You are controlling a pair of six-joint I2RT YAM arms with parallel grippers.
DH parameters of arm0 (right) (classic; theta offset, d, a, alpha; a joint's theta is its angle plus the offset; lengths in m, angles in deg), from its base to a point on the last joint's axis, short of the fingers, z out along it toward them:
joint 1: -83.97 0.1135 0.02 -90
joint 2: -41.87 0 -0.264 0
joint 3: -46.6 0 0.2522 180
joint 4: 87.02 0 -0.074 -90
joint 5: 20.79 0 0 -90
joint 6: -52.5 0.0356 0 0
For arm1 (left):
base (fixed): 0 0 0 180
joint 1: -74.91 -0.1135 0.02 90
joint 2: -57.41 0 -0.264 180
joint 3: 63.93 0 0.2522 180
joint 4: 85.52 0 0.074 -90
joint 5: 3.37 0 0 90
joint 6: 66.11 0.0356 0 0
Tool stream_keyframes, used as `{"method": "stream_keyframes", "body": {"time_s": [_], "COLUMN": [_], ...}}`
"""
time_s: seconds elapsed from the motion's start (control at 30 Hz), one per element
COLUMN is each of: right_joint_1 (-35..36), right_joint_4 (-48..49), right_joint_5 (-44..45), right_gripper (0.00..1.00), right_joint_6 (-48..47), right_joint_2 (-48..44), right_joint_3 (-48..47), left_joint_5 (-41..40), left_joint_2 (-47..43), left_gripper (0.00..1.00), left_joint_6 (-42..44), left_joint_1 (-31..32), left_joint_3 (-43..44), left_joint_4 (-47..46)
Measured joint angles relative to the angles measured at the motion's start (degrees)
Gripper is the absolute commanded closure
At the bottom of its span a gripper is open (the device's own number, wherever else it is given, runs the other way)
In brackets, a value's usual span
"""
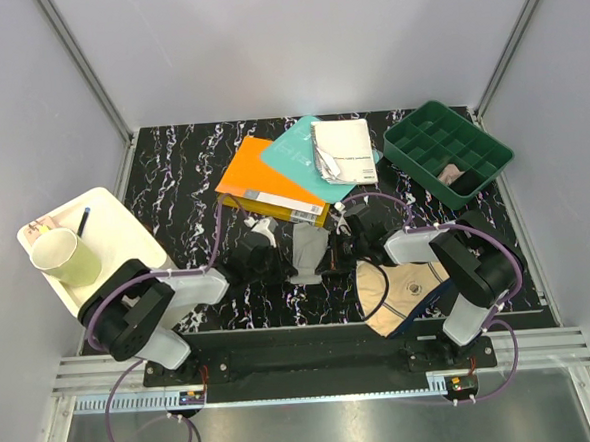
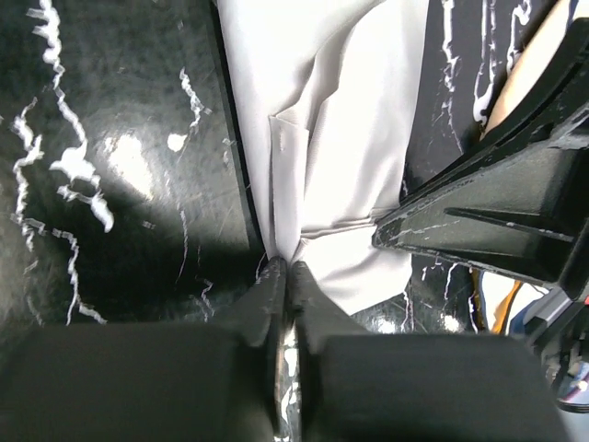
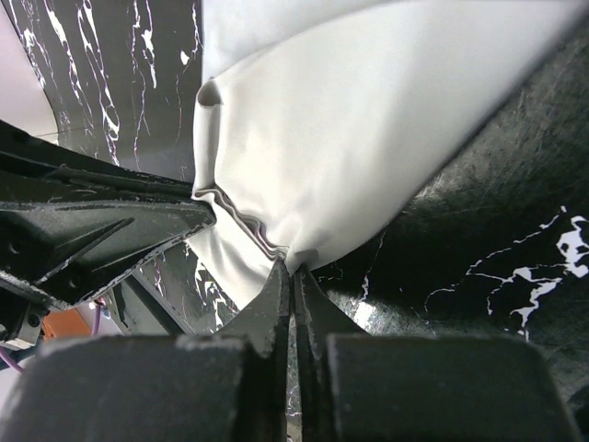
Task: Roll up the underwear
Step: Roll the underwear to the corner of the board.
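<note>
The light grey underwear point(image 1: 308, 250) lies folded into a narrow strip on the black marbled table point(image 1: 183, 188), between my two grippers. My left gripper point(image 1: 280, 259) is shut on its left edge; in the left wrist view the jaws point(image 2: 287, 268) pinch a fold of the grey fabric point(image 2: 350, 138). My right gripper point(image 1: 338, 248) is shut on the opposite edge, and the right wrist view shows the fingertips point(image 3: 293, 270) closed on a bunched corner of the cloth point(image 3: 368, 129). The beige underwear point(image 1: 399, 290) with navy edging lies under the right arm.
An orange book point(image 1: 265, 183), a teal book point(image 1: 293, 153) and a white booklet point(image 1: 344, 151) lie behind the grippers. A green compartment tray point(image 1: 449, 151) stands at the back right. A white tray point(image 1: 115, 224) with a paper cup point(image 1: 65, 258) sits at the left.
</note>
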Motion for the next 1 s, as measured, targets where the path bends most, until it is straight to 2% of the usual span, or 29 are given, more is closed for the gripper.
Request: {"method": "stream_keyframes", "body": {"time_s": [0.1, 0.13, 0.27, 0.37, 0.5, 0.63, 0.77, 1.0], "right_joint_1": [0.0, 0.0, 0.1, 0.3, 3.5, 13.2, 20.6, 28.4], "right_joint_4": [-1.4, -2.3, -8.5, -14.0, -17.5, -18.3, -17.3, -14.4], "right_joint_5": [0.0, 0.1, 2.5, 4.8, 8.7, 14.1, 19.7, 27.2], "right_gripper": [0.71, 0.61, 0.39, 0.32, 0.31, 0.30, 0.30, 0.37], "right_joint_6": [-0.5, -0.9, -4.1, -7.6, -12.8, -18.3, -22.5, -27.4], "right_joint_2": [-0.3, -0.7, -4.7, -8.9, -14.4, -17.7, -19.2, -19.2], "right_joint_3": [-0.5, -0.8, -1.4, -1.5, -1.5, -1.5, -1.3, -0.9], "left_joint_5": [0.6, 0.8, 2.6, 5.1, 8.5, 11.6, 14.8, 17.9], "left_joint_2": [0.9, 1.2, 1.9, 1.9, 1.9, 1.9, 1.9, 1.9], "left_gripper": [1.00, 1.00, 1.00, 1.00, 1.00, 1.00, 1.00, 1.00], "left_joint_6": [0.1, 0.2, 1.1, 2.3, 3.8, 5.1, 6.3, 6.8], "left_joint_1": [0.0, 0.0, 0.0, 0.0, -0.1, -0.3, -0.8, -1.6], "left_joint_3": [0.7, 1.2, 3.3, 4.8, 6.3, 7.7, 8.3, 8.3], "left_joint_4": [-0.2, 0.1, 3.2, 7.0, 11.8, 16.7, 20.2, 22.3]}}
